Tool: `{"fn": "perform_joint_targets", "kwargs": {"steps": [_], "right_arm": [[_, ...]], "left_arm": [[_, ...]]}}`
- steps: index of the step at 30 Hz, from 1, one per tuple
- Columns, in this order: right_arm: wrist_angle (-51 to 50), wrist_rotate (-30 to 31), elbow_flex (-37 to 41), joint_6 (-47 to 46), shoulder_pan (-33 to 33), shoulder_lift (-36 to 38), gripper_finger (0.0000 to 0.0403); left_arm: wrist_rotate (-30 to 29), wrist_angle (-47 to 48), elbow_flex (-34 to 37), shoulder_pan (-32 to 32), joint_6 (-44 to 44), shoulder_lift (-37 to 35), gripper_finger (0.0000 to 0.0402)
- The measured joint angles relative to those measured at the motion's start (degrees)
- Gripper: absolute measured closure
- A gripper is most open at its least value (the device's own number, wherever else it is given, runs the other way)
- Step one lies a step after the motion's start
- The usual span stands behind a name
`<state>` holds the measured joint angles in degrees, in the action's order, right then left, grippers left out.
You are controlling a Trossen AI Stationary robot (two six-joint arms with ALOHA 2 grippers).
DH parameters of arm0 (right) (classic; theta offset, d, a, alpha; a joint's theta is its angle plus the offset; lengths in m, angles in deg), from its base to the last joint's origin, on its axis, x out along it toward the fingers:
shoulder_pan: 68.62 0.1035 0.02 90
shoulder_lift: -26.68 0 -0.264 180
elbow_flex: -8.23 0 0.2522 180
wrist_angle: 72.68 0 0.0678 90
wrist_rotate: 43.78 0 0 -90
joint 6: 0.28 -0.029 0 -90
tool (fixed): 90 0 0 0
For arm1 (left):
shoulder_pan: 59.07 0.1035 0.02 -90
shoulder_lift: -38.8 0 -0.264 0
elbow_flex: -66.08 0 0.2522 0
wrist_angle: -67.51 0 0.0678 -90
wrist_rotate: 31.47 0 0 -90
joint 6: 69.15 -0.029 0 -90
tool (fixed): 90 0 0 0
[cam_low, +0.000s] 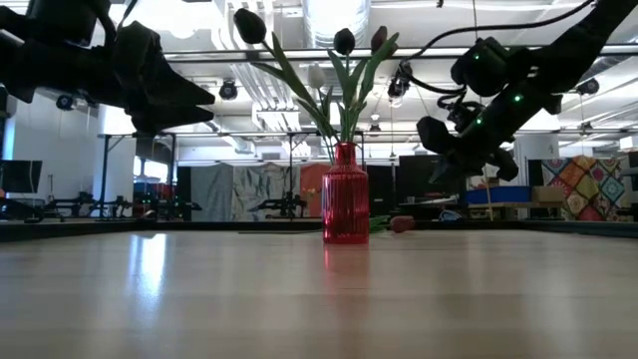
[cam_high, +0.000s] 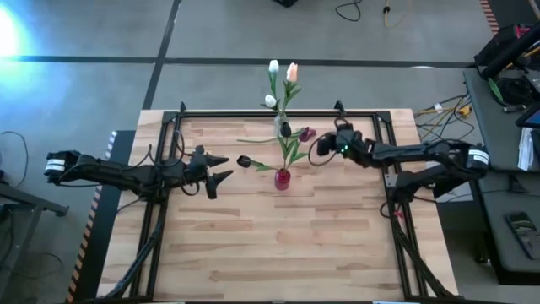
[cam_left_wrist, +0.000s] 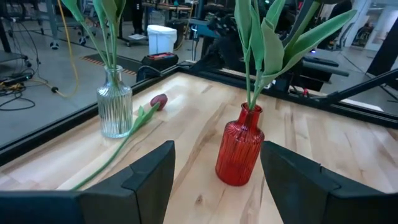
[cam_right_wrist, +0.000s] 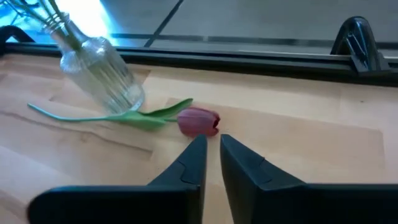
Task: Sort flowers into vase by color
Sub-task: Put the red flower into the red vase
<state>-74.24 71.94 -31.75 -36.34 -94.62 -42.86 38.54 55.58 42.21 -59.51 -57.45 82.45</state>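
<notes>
A red ribbed vase (cam_high: 282, 179) stands mid-table with three dark tulips (cam_low: 344, 40) in it. Behind it, a clear glass vase (cam_high: 281, 127) holds white and peach tulips (cam_high: 283, 72). One maroon tulip (cam_right_wrist: 199, 121) lies flat on the wood beside the clear vase, its stem running past the vase's foot. My right gripper (cam_right_wrist: 212, 155) hovers just short of that flower's head, its fingers a narrow gap apart with nothing between them. My left gripper (cam_left_wrist: 216, 149) stands open to the left of the red vase (cam_left_wrist: 239, 152), pointing at it without touching.
A black metal frame (cam_high: 253, 112) runs along the table's far edge and sides, close behind the clear vase. Bare wood (cam_high: 278, 245) stretches from the red vase to the near edge. One of the dark tulips leans out toward my left gripper (cam_high: 215, 166).
</notes>
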Motion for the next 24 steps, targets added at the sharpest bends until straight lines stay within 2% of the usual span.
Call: {"fn": "perform_joint_targets", "kwargs": {"steps": [8,12,16,21,24], "right_arm": [[-1.24,-9.26,-1.58,3.28,-8.84,-0.29,0.0283],[-1.80,-13.08,-2.65,4.53,-12.55,-3.85,0.0259],[-1.69,-16.43,-6.58,5.93,-15.00,-11.28,0.0257],[-1.68,-17.32,-13.03,8.36,-15.29,-21.21,0.0266],[-1.65,-19.99,-16.88,8.72,-15.34,-26.76,0.0272]], "left_arm": [[0.02,-1.36,0.02,0.00,0.00,1.59,0.0180],[0.02,-1.91,-0.19,0.00,-0.26,2.94,0.0180],[0.02,-2.84,-0.26,0.00,-0.42,4.19,0.0180],[0.02,-3.07,-0.26,0.00,-0.66,5.48,0.0180],[0.02,-3.20,-0.26,0.00,-0.66,5.88,0.0180]]}}
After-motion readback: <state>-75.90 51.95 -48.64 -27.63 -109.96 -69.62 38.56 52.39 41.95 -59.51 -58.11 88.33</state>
